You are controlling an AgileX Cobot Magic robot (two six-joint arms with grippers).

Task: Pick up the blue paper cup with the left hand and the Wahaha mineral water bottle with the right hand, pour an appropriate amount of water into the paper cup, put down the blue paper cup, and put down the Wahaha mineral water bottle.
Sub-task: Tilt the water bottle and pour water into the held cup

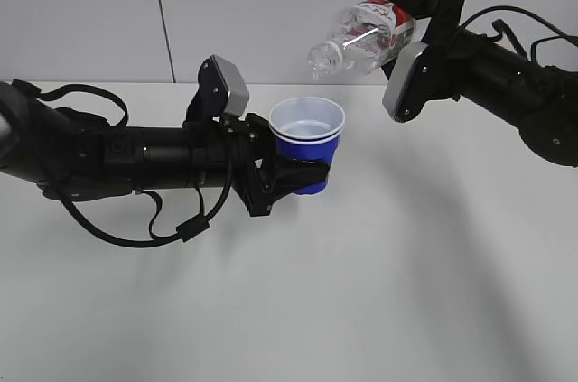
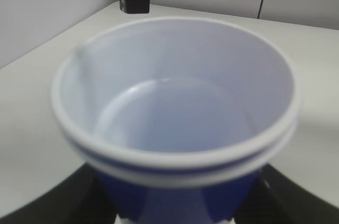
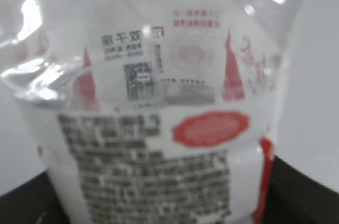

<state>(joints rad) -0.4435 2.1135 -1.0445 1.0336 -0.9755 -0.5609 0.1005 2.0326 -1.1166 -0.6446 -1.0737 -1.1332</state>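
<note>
Pour position: bottle tipped above cup, both held off the desk.

Left hand (image 1: 293,174) clamps the blue paper cup (image 1: 307,143) around its lower body, upright, above the middle of the white desk (image 1: 406,265), toward the far edge. Right hand (image 1: 406,43) grips the Wahaha mineral water bottle (image 1: 366,34) at the labelled body; the bottle lies near horizontal, neck aimed left and slightly down, above and just right of the cup rim, not touching. Cup interior (image 2: 175,123) white; whether it holds water cannot be told. Label text (image 3: 153,181) blurred.
</note>
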